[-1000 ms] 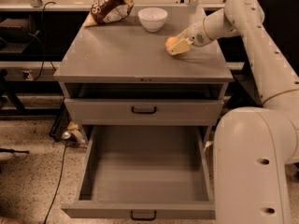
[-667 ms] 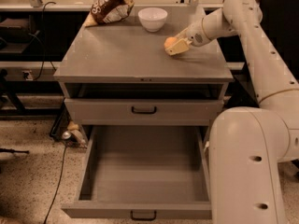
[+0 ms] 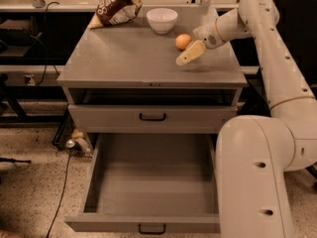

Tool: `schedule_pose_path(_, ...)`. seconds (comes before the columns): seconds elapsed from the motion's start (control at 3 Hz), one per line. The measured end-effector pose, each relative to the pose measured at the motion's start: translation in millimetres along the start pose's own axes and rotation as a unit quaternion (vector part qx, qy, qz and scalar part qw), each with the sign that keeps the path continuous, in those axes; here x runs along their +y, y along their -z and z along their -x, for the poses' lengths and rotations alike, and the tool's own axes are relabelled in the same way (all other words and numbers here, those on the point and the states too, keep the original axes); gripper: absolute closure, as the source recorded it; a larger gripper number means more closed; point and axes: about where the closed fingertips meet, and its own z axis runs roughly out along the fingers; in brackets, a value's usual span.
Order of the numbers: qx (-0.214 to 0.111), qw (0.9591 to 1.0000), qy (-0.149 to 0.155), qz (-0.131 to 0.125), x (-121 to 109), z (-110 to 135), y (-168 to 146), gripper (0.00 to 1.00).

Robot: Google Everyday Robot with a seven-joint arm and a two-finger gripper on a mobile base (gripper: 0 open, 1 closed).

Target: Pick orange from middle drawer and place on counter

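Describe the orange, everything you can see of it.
The orange is small, round, smooth-skinned, evenly orange and whole. It rests on the grey counter, toward the back right, to the right of the white bowl and apart from it. The pincer hangs just to its right front, not around it; contact cannot be told.

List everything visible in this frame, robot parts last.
orange: one, orange, on the counter's back right part, just left of the gripper.
counter: one, grey, top of the cabinet.
open drawer: one, grey, pulled out low on the cabinet.
closed drawer front: one, grey with a black handle, above the open drawer.
white bowl: one, white, at the counter's back.
snack bag: one, brown, at the counter's back left corner.
cable: one, black, on the floor at left.
arm: one, white, reaching in from the right.
gripper: one, tan, low over the counter beside the orange.
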Motion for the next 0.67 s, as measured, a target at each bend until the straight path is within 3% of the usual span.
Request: schedule_pose_path(0.67, -0.012, 0.9999, -0.006, -0.006, -5.4, -1.8, 10.4, 0.0)
